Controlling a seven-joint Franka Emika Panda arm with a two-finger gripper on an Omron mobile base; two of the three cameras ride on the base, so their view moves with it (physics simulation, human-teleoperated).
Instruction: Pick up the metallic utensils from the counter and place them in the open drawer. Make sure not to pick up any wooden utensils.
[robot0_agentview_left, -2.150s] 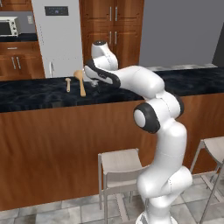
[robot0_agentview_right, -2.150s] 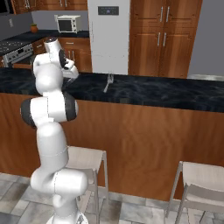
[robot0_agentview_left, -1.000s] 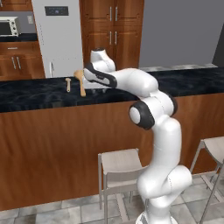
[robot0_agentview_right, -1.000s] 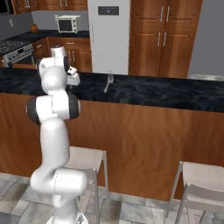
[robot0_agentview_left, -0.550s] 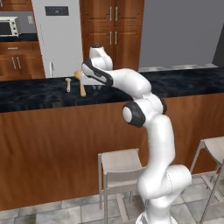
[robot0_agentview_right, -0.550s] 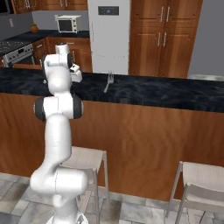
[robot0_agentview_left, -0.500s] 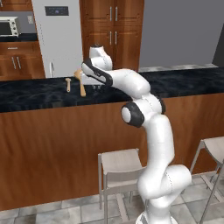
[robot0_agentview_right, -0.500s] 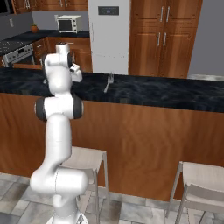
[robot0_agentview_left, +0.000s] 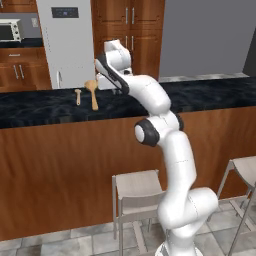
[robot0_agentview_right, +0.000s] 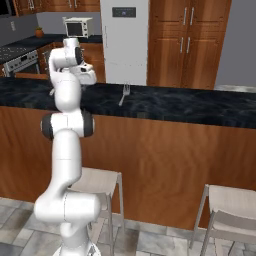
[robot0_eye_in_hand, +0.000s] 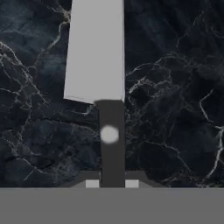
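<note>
In the hand view, a metal knife (robot0_eye_in_hand: 98, 65) is seen held above the dark marbled worktop (robot0_eye_in_hand: 175, 87), its broad pale-grey blade running toward the top of the picture and its dark handle toward the bottom. The fingers (robot0_eye_in_hand: 92, 183) are closed on that dark handle — one tip on each side, pressed against it, with the knife lifted clear of the stone.

In the left base view the arm is bent over the worktop (robot0_agentview_left: 45, 107), the hand raised above it, partly in view beside the forearm. A tan wooden spoon (robot0_agentview_left: 92, 92) lies just left of the hand, bowl toward the far side, and a shorter wooden utensil (robot0_agentview_left: 77, 96) is found just left of that, a little apart from it.

In the right base view a metal fork (robot0_agentview_right: 123, 93) is seen lying well to the right of the arm, tines toward the far edge — untouched on the worktop.
</note>
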